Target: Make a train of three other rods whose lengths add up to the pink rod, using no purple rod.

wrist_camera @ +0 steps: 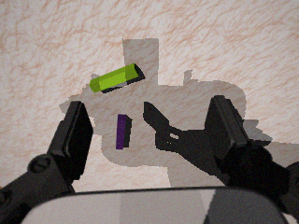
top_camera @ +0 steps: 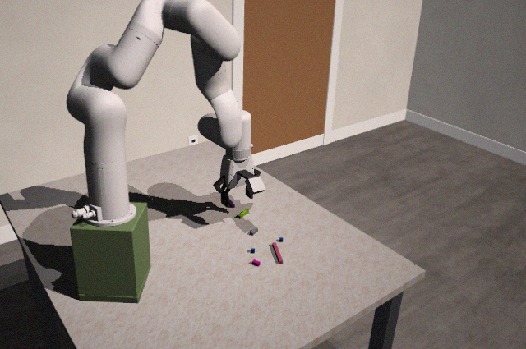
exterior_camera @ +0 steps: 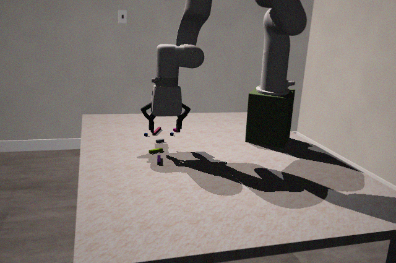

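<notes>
My gripper (top_camera: 238, 199) (exterior_camera: 165, 129) (wrist_camera: 148, 113) is open and empty, above the table near the purple and lime rods. The purple rod (top_camera: 231, 204) (exterior_camera: 158, 159) (wrist_camera: 121, 132) and the lime rod (top_camera: 242, 213) (exterior_camera: 156, 150) (wrist_camera: 114, 78) lie apart at an angle. A grey rod (top_camera: 253, 231) (exterior_camera: 159, 140) lies beyond the lime one, away from the purple rod. The pink rod (top_camera: 277, 253) (exterior_camera: 156, 130) lies between two blue rods, one (top_camera: 280, 239) (exterior_camera: 145, 134) and another (top_camera: 252, 250) (exterior_camera: 171, 133). A magenta rod (top_camera: 256, 263) (exterior_camera: 174, 130) lies near the second blue one. No rods touch.
The table (top_camera: 204, 294) (exterior_camera: 134, 211) bears all the rods. The arm stands on a green block (top_camera: 103, 260) (exterior_camera: 268, 119) at one side of the table. The arm's shadow falls across the purple rod and part of the lime rod.
</notes>
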You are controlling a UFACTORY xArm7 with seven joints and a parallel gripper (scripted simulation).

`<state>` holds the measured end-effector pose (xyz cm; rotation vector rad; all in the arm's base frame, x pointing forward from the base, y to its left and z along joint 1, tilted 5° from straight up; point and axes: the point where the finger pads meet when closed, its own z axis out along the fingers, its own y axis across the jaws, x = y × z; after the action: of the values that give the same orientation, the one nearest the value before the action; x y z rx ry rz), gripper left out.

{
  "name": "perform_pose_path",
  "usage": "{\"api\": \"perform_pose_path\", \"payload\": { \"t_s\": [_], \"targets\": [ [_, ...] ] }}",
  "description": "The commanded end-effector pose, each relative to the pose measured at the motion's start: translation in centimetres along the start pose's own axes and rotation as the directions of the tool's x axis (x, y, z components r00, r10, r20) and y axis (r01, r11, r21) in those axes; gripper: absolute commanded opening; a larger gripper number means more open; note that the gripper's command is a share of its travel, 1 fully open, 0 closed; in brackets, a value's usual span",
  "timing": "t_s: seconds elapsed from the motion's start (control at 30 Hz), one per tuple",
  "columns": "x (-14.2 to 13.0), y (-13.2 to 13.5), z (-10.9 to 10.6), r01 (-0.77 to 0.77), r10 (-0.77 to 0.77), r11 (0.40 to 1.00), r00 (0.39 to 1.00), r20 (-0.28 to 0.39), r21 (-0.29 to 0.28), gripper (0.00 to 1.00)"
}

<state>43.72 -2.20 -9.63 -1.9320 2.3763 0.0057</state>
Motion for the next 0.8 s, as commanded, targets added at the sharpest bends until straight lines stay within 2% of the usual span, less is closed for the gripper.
{"api": "perform_pose_path", "payload": {
  "t_s": [0.0, 0.37, 0.53, 0.77],
  "targets": [
    [0.0, -0.2, -0.1, 0.0, 0.0, 1.0, 1.0, 0.0, 0.004, 1.0],
    [0.5, -0.1, -0.1, 0.067, -0.067, 0.998, 0.998, 0.0, 0.003, 1.0],
    [1.7, 0.2, -0.1, 0.215, -0.215, 0.977, 0.977, -0.001, 0.0, 1.0],
    [3.6, 0.6, -0.1, 0.437, -0.437, 0.899, 0.899, 0.0, -0.002, 1.0]
  ]
}}
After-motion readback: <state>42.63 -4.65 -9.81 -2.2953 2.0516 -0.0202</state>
